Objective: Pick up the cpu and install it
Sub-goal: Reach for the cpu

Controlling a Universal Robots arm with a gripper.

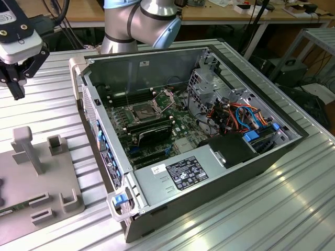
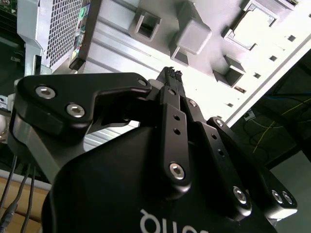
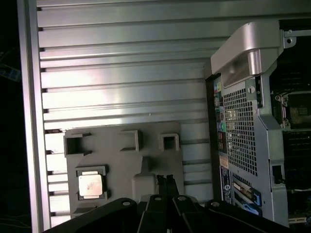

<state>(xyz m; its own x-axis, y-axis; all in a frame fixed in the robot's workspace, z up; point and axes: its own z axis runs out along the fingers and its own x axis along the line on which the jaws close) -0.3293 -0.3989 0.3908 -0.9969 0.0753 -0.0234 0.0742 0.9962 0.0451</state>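
gripper (image 3: 165, 180): black, pressed together, empty | cpu (image 3: 90, 185): flat silver square, in matte grey fixture (image 3: 116, 165)

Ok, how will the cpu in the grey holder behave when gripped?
The cpu looks flat and metal-topped: probably stiff, perhaps slippery. It is thin and small beside the grey holder, so likely light. Lying flat in a recess, it should not roll or tip.

Bright, even light comes from above in the exterior view. The ribbed table (image 1: 251, 209) gives soft glare at lower right, and the computer case (image 1: 146, 68) is shadowed inside. In the first wrist view the cpu (image 3: 90, 185) shines pale.
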